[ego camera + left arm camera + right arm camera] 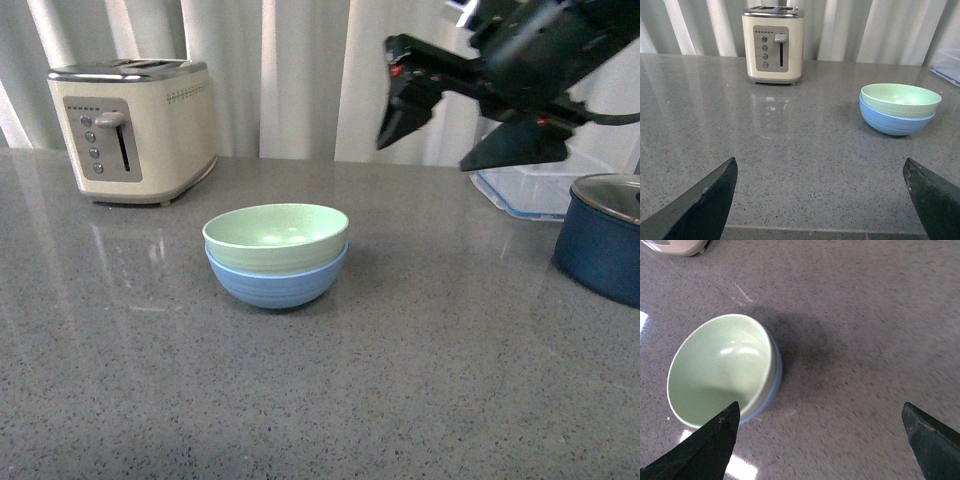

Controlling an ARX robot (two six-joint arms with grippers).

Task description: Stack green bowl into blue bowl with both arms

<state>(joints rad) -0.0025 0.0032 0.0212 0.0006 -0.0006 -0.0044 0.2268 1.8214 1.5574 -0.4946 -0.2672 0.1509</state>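
The pale green bowl (276, 234) sits nested inside the light blue bowl (277, 282) at the middle of the grey counter. Both also show in the left wrist view, green bowl (900, 99) in blue bowl (895, 125), and in the right wrist view, green bowl (720, 369) with the blue bowl's rim (776, 374) showing beside it. My right gripper (445, 135) is open and empty, raised above the counter to the right of the bowls; it also shows in its wrist view (820, 412). My left gripper (820, 167) is open and empty, low over the counter, far from the bowls, and not in the front view.
A cream toaster (132, 127) stands at the back left, also in the left wrist view (773, 45). A clear container with a blue rim (540, 188) and a dark blue lidded pot (605, 235) stand at the right. Curtains hang behind.
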